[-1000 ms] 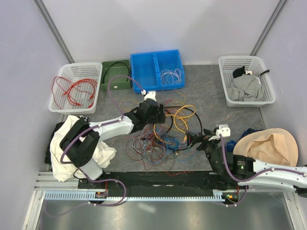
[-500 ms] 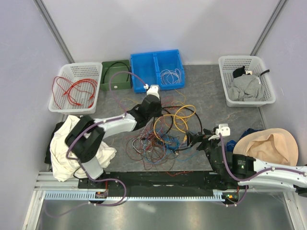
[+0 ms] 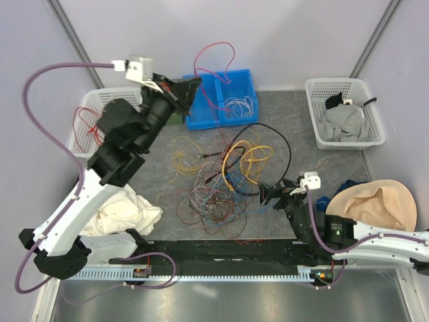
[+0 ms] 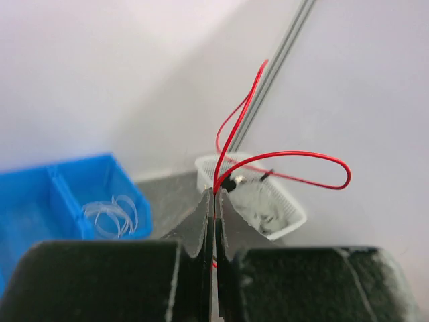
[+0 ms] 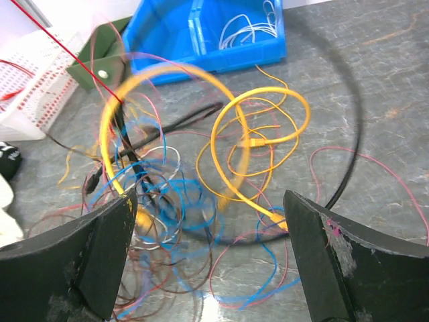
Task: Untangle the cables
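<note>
The cables [image 3: 218,184] lie as a knotted heap in the middle of the table: yellow loops [image 3: 247,157], one thick black cable [image 3: 287,144], and fine red, brown and blue strands. My left gripper [image 3: 195,82] is raised high over the back left and is shut on a thin red wire [image 3: 216,48]. That wire loops above the jaws and runs down into the heap. In the left wrist view the red wire [image 4: 281,154] comes out of the closed left gripper [image 4: 214,198]. My right gripper [image 3: 269,195] stands open at the heap's right edge. In its wrist view the right gripper [image 5: 208,201] has yellow [image 5: 231,134] and blue [image 5: 181,194] loops lying between its fingers, untouched.
A blue bin [image 3: 201,100] with pale wires and a green box [image 3: 175,117] stand at the back. A white basket [image 3: 87,134] of red wires is at the left. A white basket [image 3: 345,114] of cloth is at the right. A white cloth [image 3: 127,215] and a tan hat [image 3: 375,204] lie near the front.
The left gripper shut on the red wire in the heap, then swung up and back to the left, drawing the wire out. The heap shifted. The right arm stayed put.
</note>
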